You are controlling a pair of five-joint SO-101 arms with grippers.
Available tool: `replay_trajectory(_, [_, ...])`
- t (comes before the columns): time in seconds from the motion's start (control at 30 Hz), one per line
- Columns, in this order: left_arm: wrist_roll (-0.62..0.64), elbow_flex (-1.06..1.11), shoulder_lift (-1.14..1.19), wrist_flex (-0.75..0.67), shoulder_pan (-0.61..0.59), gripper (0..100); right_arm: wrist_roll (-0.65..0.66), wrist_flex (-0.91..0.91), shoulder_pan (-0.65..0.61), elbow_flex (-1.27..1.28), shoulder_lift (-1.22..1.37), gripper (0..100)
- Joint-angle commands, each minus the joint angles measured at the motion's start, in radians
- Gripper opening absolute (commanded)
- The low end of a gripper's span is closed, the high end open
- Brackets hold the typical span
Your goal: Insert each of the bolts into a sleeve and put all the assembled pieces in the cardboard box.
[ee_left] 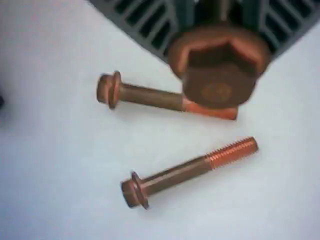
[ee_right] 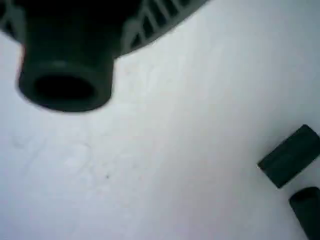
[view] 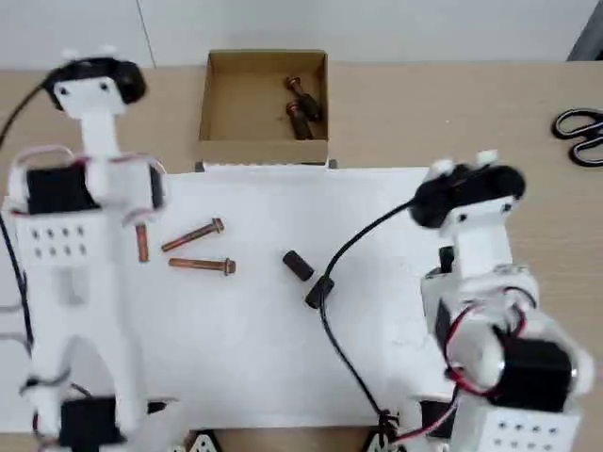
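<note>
Gripping: coppery hex-headed bolt (ee_left: 218, 70), left gripper (ee_left: 216, 15) — black tubular sleeve (ee_right: 65, 75), right gripper (ee_right: 70, 20).

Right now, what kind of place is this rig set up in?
Likely a lab or workshop bench: a white work mat on a light wooden tabletop, loose copper-coloured hex bolts, and black-handled scissors at the edge.

no readable text, labels or numbers

On the white sheet (view: 236, 330), two bolts (view: 193, 234) lie left of two sleeves (view: 298, 266). Behind the sheet stands the cardboard box (view: 217, 104), two assembled pieces (view: 303, 105) inside. Scissors (view: 579, 134) lie far right on the table (view: 424, 104).
</note>
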Motion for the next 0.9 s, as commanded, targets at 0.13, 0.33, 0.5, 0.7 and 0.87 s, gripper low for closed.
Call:
replay_trajectory(0.13, [-0.003,0.381,-0.368,-0.273,0.057,0,-0.009,-0.231,-0.085,0.272,-0.217,0.3])
replay_trajectory(0.33, [-0.002,0.719,-0.629,-0.529,0.061,0,-0.011,-0.381,-0.225,0.493,-0.381,0.3])
replay_trajectory(0.5, [0.081,0.954,-0.838,-0.707,0.063,0,-0.193,-0.467,-0.329,0.606,-0.453,0.3])
replay_trajectory(0.7, [0.264,1.168,-1.045,-0.865,0.104,0,-0.298,-0.591,-0.516,0.75,-0.498,0.3])
replay_trajectory(0.87, [0.405,1.317,-1.211,-0.928,0.218,1,-0.292,-0.7,-0.662,0.859,-0.545,0.3])
